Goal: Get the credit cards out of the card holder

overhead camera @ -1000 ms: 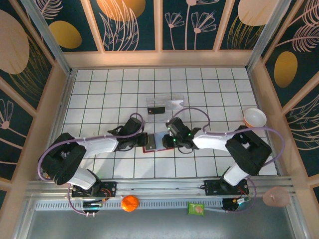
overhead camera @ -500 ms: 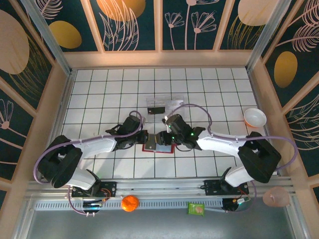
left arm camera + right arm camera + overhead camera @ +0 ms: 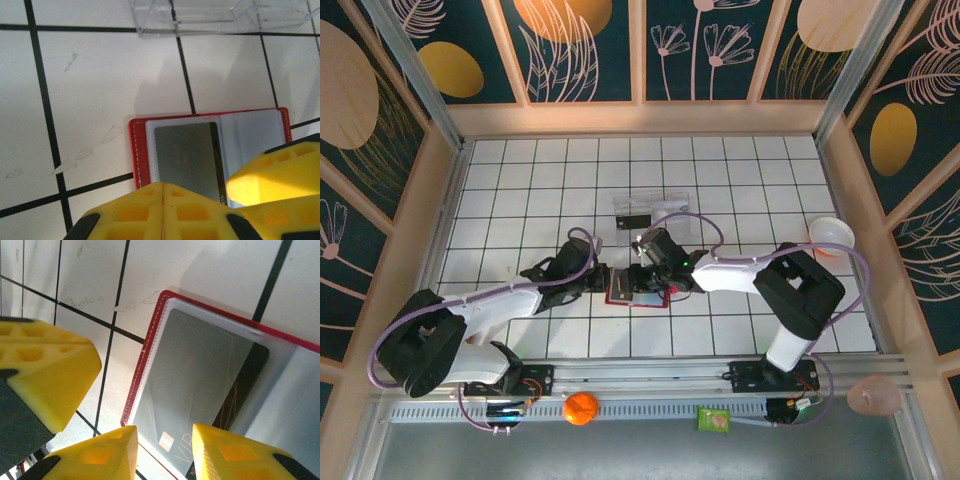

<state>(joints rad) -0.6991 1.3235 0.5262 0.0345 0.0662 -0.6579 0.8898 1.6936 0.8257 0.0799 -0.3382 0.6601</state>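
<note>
The card holder lies open and flat on the desk, just in front of the clear tray. A silvery grey card sits in its left pocket. A dark strip shows along that card's inner side, and I can't tell whether it is a second card underneath.

To do this step well, I'd pin the holder at its near edge with one arm so it doesn't slide. With the other I'd get a fingertip under the card's exposed edge, pinch only the card and not the pocket's clear film, and draw it out flat along the pocket's opening.

The left end effector has its jaws pressed together with nothing between them, and it sits at the left edge of the holder. The right end effector stands narrowly parted. Its two fingers are set either side of the card's near end, low over it. From here I'd judge it hasn't clamped the card yet.
</note>
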